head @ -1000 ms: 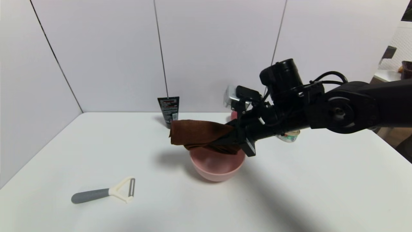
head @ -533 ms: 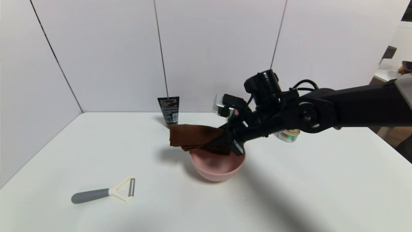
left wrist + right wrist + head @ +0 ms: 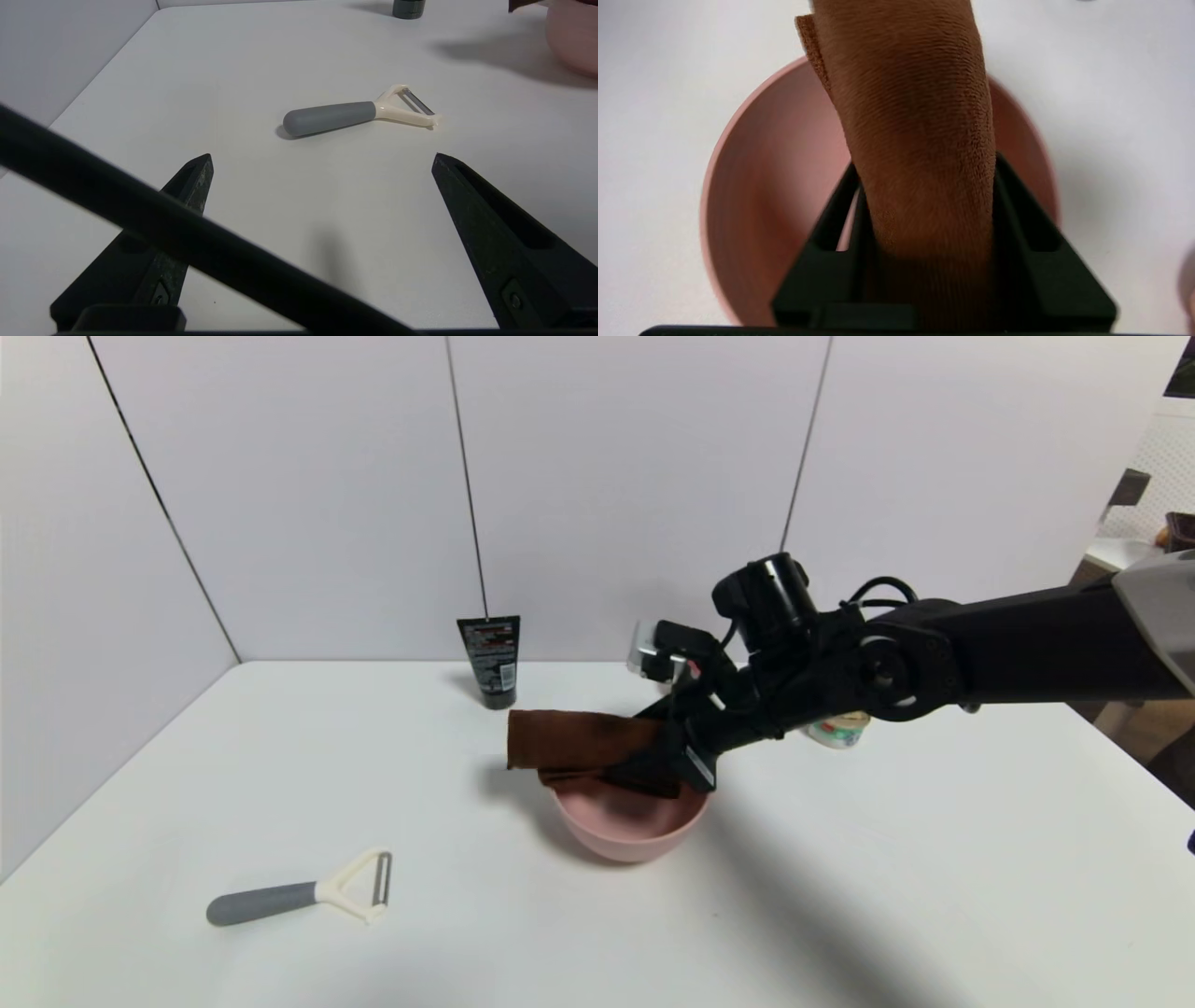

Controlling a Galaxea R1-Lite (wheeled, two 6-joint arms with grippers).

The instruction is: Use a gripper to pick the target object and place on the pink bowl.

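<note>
One right gripper releases the brown cloth over the pink bowl, peeler well apart.

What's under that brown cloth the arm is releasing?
The pink bowl sits right below the brown cloth, which the right tool is releasing. The bowl's visible inside looks empty; the cloth hides the middle of its floor.

Right gripper was lowered toward pink bowl; brown terry cloth, clamped between fingers, was brought down over bowl.
</note>
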